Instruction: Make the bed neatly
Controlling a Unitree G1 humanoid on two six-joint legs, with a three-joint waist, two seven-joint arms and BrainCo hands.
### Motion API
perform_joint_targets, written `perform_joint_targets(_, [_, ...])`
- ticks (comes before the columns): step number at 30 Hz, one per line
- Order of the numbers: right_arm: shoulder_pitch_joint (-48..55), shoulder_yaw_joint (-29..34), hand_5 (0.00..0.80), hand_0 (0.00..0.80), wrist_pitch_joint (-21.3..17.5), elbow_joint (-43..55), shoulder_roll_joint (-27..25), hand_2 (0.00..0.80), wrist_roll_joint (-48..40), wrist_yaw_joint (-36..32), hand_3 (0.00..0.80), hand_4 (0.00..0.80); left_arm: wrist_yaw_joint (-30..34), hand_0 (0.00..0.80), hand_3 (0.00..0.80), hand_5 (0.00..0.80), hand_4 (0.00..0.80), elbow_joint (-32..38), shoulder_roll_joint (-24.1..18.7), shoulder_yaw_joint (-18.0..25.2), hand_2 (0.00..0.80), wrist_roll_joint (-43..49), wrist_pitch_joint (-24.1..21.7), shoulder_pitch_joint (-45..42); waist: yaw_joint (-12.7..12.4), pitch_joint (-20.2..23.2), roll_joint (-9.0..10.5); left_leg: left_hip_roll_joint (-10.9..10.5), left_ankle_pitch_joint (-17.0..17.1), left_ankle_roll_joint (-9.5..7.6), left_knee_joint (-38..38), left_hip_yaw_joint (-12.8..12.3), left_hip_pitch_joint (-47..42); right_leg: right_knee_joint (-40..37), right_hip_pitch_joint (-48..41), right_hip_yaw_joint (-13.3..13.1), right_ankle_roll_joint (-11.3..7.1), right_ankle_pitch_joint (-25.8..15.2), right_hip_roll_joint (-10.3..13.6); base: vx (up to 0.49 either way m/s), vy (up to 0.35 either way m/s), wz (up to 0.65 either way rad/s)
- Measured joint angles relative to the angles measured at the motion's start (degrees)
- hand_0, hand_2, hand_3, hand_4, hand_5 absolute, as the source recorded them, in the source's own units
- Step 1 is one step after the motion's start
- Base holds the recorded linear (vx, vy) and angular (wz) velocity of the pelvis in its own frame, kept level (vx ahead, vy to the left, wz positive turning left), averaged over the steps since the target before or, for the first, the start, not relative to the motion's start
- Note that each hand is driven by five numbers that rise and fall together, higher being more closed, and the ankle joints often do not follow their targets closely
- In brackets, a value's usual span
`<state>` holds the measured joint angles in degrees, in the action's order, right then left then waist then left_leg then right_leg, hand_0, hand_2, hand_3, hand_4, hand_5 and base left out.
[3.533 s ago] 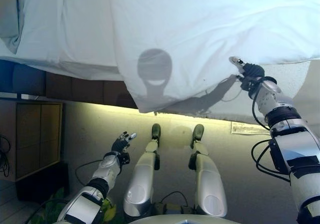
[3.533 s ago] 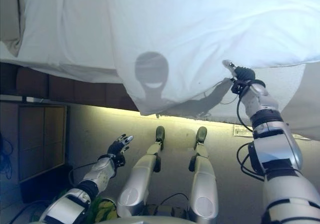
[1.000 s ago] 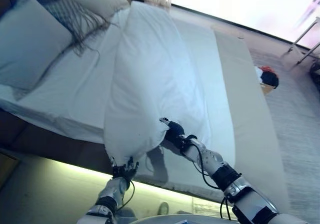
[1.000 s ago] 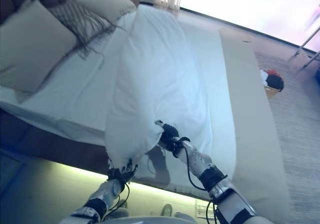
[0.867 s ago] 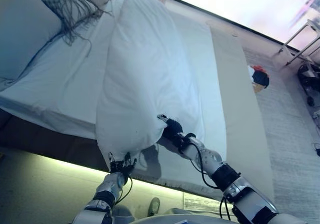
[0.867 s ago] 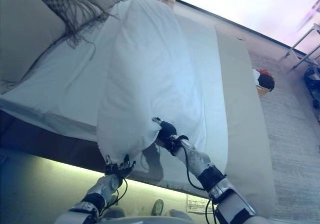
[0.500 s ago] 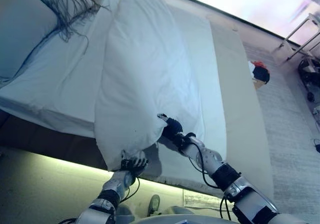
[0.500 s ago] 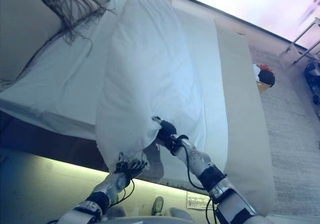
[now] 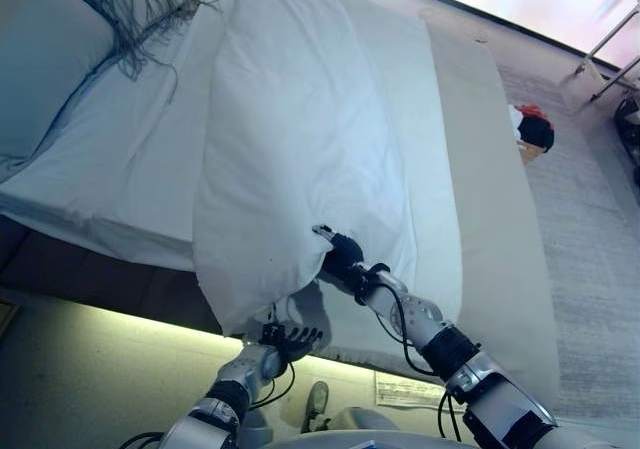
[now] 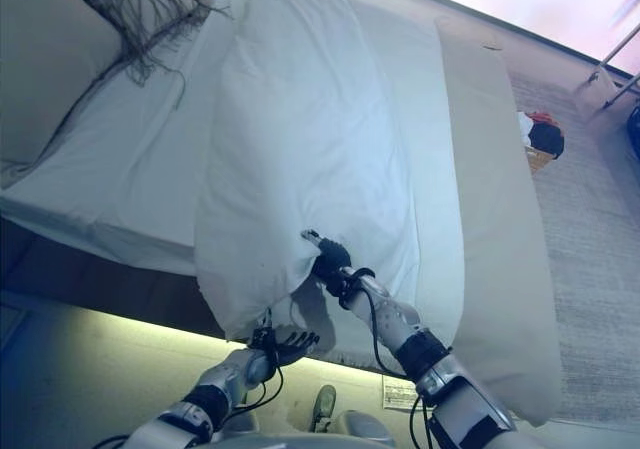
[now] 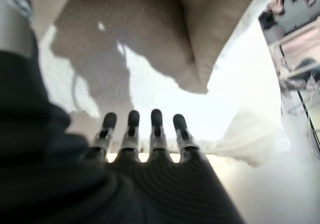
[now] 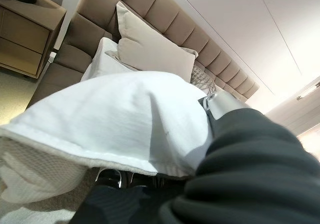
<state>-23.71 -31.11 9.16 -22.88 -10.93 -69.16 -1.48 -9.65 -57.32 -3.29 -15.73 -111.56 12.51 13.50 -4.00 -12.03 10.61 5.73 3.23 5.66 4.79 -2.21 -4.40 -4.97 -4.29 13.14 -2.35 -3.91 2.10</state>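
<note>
No legible text, numbers or signs in any view. One candidate only: a pale printed label (image 9: 408,391) on the floor by the bed, low and right of centre, beside the right arm. It carries dark lines of print, too small and blurred to read. Same label (image 10: 398,393) appears in the right eye view, equally unreadable. Duvet (image 9: 300,149), pillows and headboard (image 12: 150,9) carry no visible markings.
</note>
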Motion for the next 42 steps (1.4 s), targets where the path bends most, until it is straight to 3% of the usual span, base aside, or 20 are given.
perform_joint_targets(9, [-0.04,0.71,0.8,0.8,0.03,0.06,-0.09,0.8,0.34,-0.07,0.8,0.8,11.09,0.0,0.0,0.0,0.0,6.03,0.4,0.36,0.0,-0.03,-11.06,-0.1,0.01,-0.52,-0.75,0.01,0.01,-0.01,0.03,0.18,0.01,0.0,-0.08,0.08,0.18,0.11,0.07,0.023,0.011,0.01])
perform_joint_targets(16, [0.67,1.33,0.8,0.8,0.08,0.06,-0.12,0.8,1.04,-0.58,0.8,0.8,18.24,0.0,0.0,0.0,0.0,9.31,2.4,4.9,0.0,-0.6,-17.32,-0.13,-0.1,-0.52,-0.75,0.0,0.03,-0.03,0.02,0.94,-0.31,-0.01,-0.9,0.56,0.24,0.16,0.1,0.044,-0.01,0.06])
perform_joint_targets(31, [3.75,3.68,0.8,0.8,-0.26,-0.24,0.75,0.8,2.83,-0.67,0.8,0.8,27.93,0.0,0.0,0.0,0.0,11.52,4.79,5.59,0.0,-0.67,-16.64,-4.38,-1.84,-0.31,-0.41,-0.44,0.03,-0.02,0.04,2.3,-1.1,-0.01,-2.46,1.71,0.61,0.83,0.2,0.01,-0.014,0.05])
perform_joint_targets(37, [3.74,3.77,0.8,0.8,-1.29,-1.52,0.86,0.8,3.25,-0.66,0.8,0.8,29.97,0.0,0.0,0.0,0.0,11.89,4.57,-0.08,0.0,-0.7,-15.6,-7.64,-3.07,-0.25,-0.32,-0.58,0.03,-0.02,-0.23,2.44,-0.95,-0.01,-2.59,2.05,0.65,0.93,0.31,-0.03,-0.027,0.02])
perform_joint_targets(42, [3.64,4.79,0.8,0.8,-1.45,-3.15,1.48,0.8,3.24,-0.63,0.8,0.8,32.61,0.0,0.0,0.0,0.0,12.2,4.44,-0.59,0.0,-0.7,-15.63,-7.74,-3.22,-0.25,-0.32,-0.68,0.04,-0.02,-0.48,3.2,-0.91,-0.01,-3.09,2.6,0.71,1.15,0.38,-0.008,-0.023,0.08])
